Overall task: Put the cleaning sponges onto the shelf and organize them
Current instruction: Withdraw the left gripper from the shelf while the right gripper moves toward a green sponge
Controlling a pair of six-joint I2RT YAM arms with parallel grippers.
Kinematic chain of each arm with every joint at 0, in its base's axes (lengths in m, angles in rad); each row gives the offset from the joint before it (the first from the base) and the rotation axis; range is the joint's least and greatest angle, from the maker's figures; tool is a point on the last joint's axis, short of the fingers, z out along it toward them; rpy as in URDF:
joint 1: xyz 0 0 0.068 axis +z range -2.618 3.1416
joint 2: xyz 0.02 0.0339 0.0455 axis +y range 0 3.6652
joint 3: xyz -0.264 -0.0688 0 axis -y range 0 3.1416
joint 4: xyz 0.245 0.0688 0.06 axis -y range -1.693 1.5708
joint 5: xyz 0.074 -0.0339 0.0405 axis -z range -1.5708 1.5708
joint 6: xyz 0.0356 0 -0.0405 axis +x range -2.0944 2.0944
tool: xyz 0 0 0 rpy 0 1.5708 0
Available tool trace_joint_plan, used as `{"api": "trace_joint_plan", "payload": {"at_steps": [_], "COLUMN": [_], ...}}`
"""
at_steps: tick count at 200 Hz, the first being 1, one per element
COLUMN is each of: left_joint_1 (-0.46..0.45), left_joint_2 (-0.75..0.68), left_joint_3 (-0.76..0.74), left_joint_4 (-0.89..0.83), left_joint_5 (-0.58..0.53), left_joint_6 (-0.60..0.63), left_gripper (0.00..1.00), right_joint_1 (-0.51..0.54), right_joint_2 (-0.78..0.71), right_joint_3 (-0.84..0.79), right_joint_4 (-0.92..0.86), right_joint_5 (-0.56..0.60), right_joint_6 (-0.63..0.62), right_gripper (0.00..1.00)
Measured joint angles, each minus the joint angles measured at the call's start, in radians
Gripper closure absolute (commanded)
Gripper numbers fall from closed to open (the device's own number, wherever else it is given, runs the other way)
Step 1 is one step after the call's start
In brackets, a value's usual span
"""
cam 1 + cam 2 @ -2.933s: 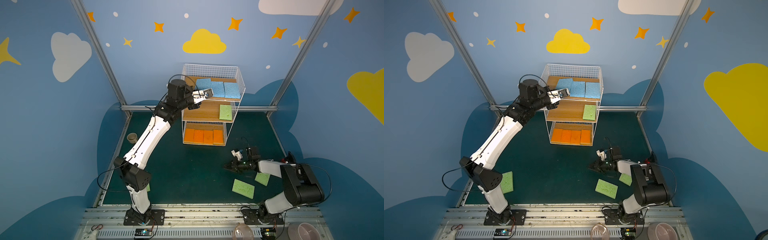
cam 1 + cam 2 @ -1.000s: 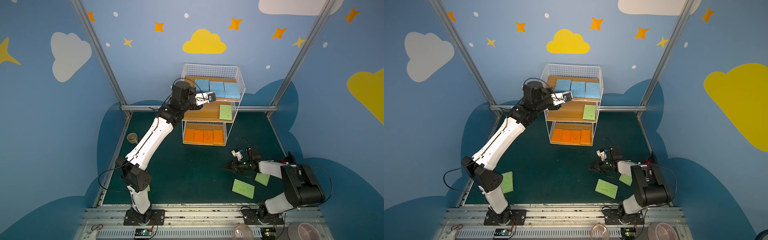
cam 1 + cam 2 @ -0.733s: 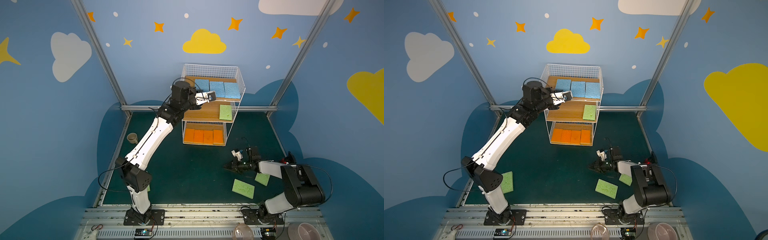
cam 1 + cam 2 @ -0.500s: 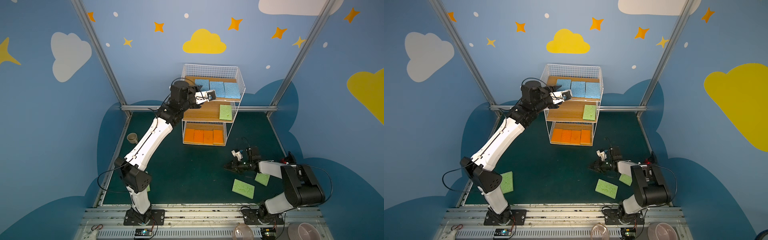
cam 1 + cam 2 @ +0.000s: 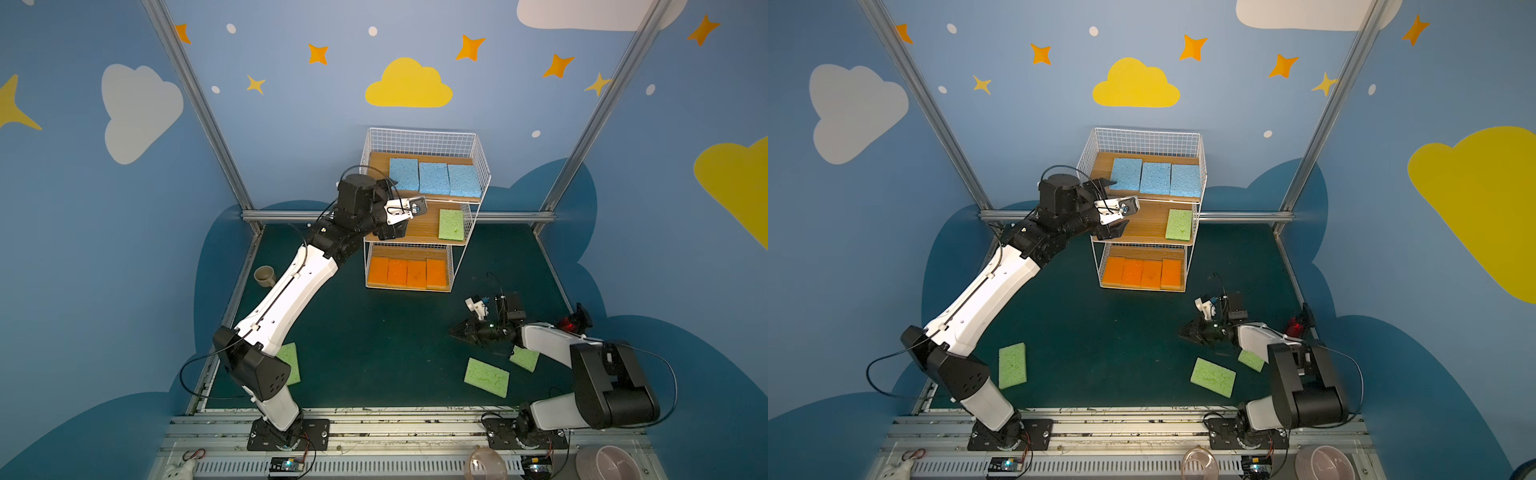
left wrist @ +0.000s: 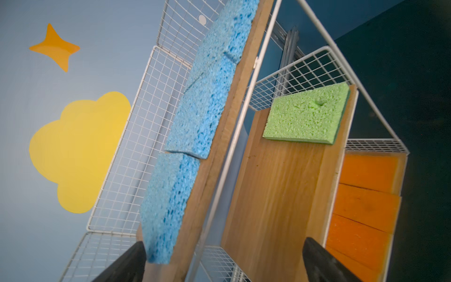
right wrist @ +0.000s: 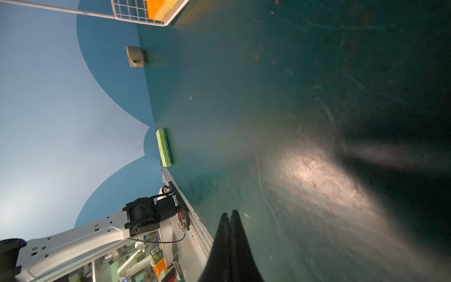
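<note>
Three blue sponges (image 6: 195,114) on top board (image 6: 219,141), just beside wide-spread left claw (image 6: 224,244)

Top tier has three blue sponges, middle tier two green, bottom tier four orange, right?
No. The middle tier holds one green sponge, not two, as both top views show. Three blue sponges on top and four orange sponges below are correct.

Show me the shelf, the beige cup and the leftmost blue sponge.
shelf (image 5: 424,227): in a top view, bare wood of middle board.
beige cup (image 5: 264,275): in a top view, its opening.
leftmost blue sponge (image 5: 404,173): in a top view, top face centre.
</note>
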Motion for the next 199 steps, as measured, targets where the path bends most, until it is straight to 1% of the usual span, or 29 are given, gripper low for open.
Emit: {"api": "trace_joint_plan", "payload": {"at_steps": [20, 47, 67, 88, 112, 135, 149, 167, 199], "left_joint_1": [-0.037, -0.13, -0.205, -0.253, -0.3, -0.358, -0.38, -0.383, -0.383], "left_joint_2": [-0.089, -0.233, -0.328, -0.383, -0.395, -0.355, -0.315, -0.283, -0.293], "left_joint_3": [-0.087, -0.244, -0.385, -0.543, -0.74, -0.895, -0.948, -0.995, -1.075], "left_joint_4": [0.013, 0.064, 0.099, 0.145, 0.215, 0.258, 0.269, 0.277, 0.314], "left_joint_5": [-0.028, -0.077, -0.096, -0.113, -0.116, -0.142, -0.152, -0.161, -0.18], "left_joint_6": [-0.078, -0.211, -0.346, -0.516, -0.691, -0.841, -0.93, -1.035, -1.194], "left_gripper": [0.0, 0.0, 0.0, 0.0, 0.0, 0.0, 0.0, 0.0, 0.02], "right_joint_1": [0.003, 0.011, 0.024, 0.038, 0.058, 0.073, 0.079, 0.092, 0.127], "right_joint_2": [-0.084, -0.168, -0.23, -0.289, -0.372, -0.475, -0.528, -0.582, -0.631], "right_joint_3": [0.026, 0.053, 0.053, 0.048, 0.006, -0.078, -0.142, -0.212, -0.282], "right_joint_4": [-0.076, -0.179, -0.277, -0.375, -0.463, -0.517, -0.53, -0.537, -0.465], "right_joint_5": [0.044, 0.101, 0.154, 0.206, 0.265, 0.304, 0.315, 0.333, 0.35], "right_joint_6": [-0.013, -0.023, -0.018, -0.001, 0.024, 0.056, 0.078, 0.113, 0.171], "right_gripper": [0.84, 0.81, 0.79, 0.78, 0.77, 0.77, 0.77, 0.77, 0.77]}}
